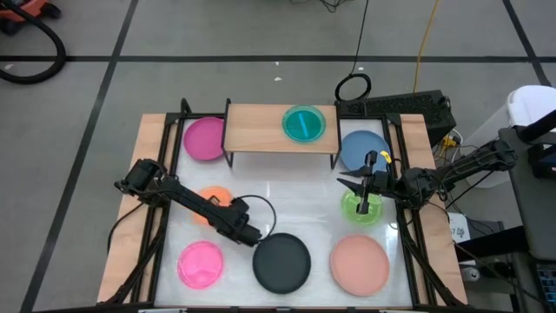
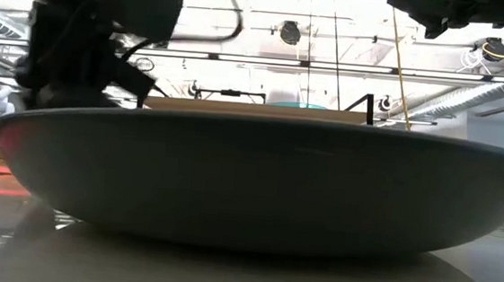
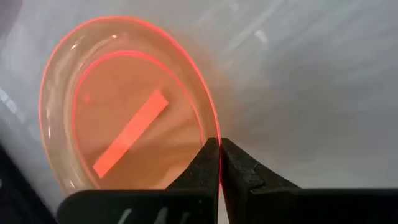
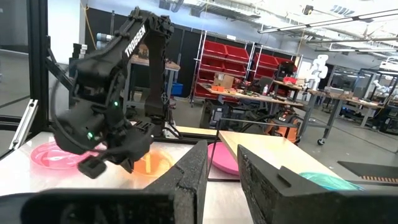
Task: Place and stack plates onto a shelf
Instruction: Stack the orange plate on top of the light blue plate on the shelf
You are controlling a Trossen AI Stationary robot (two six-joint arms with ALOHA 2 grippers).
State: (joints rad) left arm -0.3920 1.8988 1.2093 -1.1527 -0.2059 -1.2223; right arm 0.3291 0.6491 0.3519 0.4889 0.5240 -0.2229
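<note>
Left end effector (image 3: 219,163) clamped on orange plate (image 3: 127,109) rim, plate low over bench (image 1: 287,196). Lift level, clear shelf (image 1: 261,129) edge before stacking. Right end effector (image 1: 354,183) narrow, empty, above green plate (image 1: 362,207).

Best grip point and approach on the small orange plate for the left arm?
Pinch the raised rim of the orange plate, one finger inside and one outside. It is held low over the table, so keep the grip from above at the rim nearest the left end effector, which already closes there.
</note>
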